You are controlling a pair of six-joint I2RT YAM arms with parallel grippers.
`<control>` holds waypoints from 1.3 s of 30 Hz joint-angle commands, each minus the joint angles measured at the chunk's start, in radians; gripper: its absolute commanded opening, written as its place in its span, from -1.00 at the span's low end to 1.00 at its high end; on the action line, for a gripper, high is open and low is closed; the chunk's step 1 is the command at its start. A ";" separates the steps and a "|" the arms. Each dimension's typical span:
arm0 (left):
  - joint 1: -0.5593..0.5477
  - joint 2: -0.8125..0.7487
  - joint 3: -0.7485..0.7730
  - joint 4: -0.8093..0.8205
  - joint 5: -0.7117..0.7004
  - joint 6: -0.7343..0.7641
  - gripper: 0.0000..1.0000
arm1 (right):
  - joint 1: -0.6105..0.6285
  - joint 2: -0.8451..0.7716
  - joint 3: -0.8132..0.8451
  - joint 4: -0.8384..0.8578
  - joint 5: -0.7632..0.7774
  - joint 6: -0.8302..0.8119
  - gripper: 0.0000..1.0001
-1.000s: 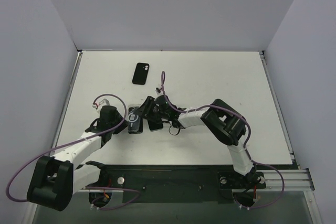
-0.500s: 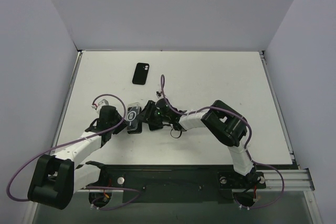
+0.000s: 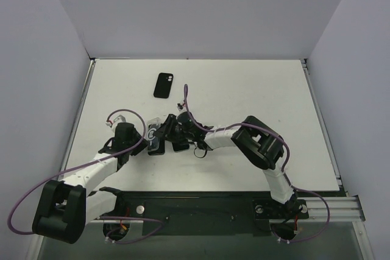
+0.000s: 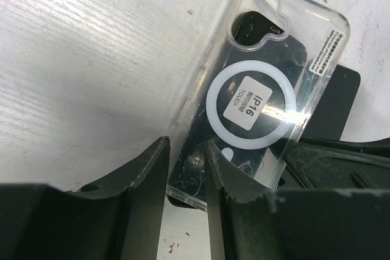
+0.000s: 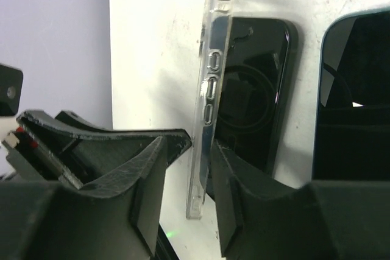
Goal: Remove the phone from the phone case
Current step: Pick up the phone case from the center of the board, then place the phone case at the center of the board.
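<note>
The clear phone case has a white ring and a label on its back. It is tipped up on its long edge, and a black phone lies flat on the table right beside it. My left gripper is partly open at the case's lower side wall near a corner. My right gripper straddles the same case edge-on; one finger touches it and the other stands off with a gap. In the top view the case sits between the left gripper and the right gripper.
A second dark device lies flat just right of the phone, also seen in the top view. Another black phone lies further back on the white table. Walls enclose the table on three sides.
My right gripper has moved left onto the case, which now stands more upright. My left arm has hardly moved.
</note>
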 commanded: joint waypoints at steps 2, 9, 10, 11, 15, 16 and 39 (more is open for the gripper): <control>0.006 -0.024 0.004 -0.003 0.026 -0.003 -0.23 | 0.009 0.057 0.112 0.060 -0.037 0.035 -0.56; 0.014 -0.111 0.030 -0.083 0.004 0.007 -0.18 | 0.010 0.068 0.163 0.063 -0.066 0.058 -1.00; 0.015 -0.139 0.034 -0.094 0.000 0.006 -0.14 | 0.012 0.065 0.166 0.072 -0.078 0.066 -1.00; 0.015 -0.153 0.048 -0.133 -0.011 0.007 -0.12 | 0.012 0.063 0.175 0.080 -0.084 0.067 -1.00; 0.017 -0.303 0.112 -0.276 -0.051 0.030 0.07 | 0.012 -0.002 0.195 0.023 -0.087 0.025 -1.00; 0.017 -0.367 0.123 -0.320 -0.059 0.035 0.17 | 0.009 -0.038 0.200 -0.024 -0.083 0.012 -1.00; 0.012 -0.499 0.419 -0.437 0.151 0.179 0.79 | -0.197 0.211 1.043 -1.290 0.726 -0.463 -1.00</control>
